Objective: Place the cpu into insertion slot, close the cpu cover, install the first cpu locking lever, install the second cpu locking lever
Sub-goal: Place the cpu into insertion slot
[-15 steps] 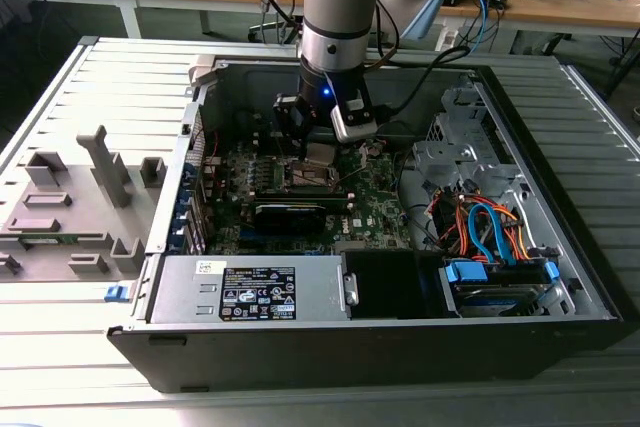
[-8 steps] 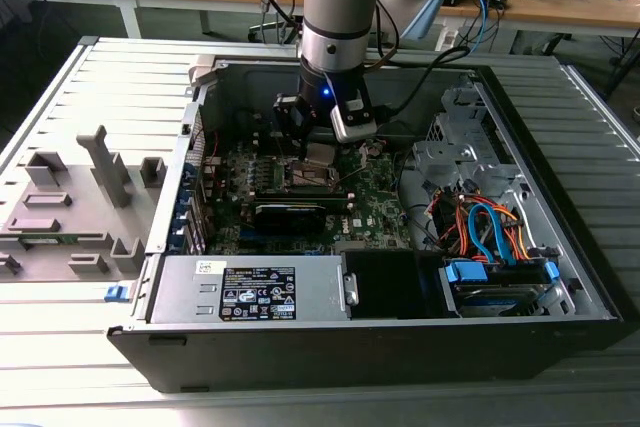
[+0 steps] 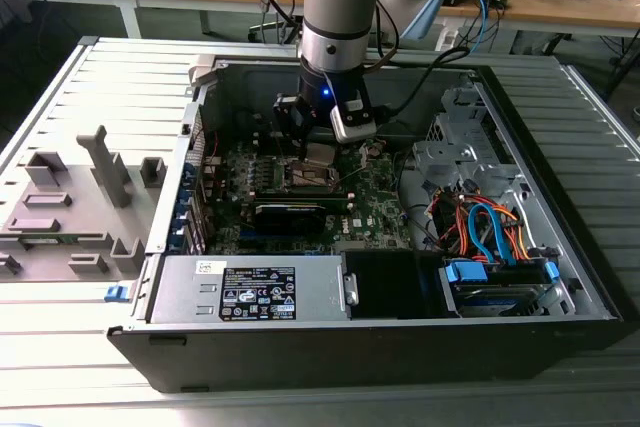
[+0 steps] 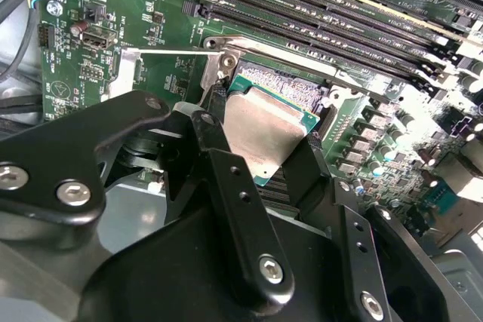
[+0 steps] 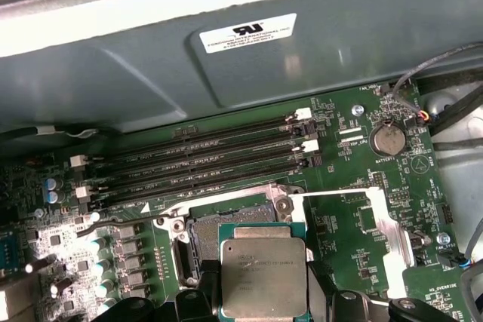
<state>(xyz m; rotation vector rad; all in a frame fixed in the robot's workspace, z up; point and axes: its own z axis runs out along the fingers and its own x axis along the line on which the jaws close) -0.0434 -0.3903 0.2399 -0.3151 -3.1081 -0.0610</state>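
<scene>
Your pincer was clamped on the cpu, holding it over the open insertion slot on the green board inside the computer case. By my judgement you were in the first step. The chip was not yet seated, and closing the cpu cover and setting both locking levers were left to do.

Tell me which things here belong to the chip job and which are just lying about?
Job: cpu, held by the fingers; insertion slot.
Lying about: memory slots; coin battery; orange and blue cables; grey holder outside the case.
</scene>
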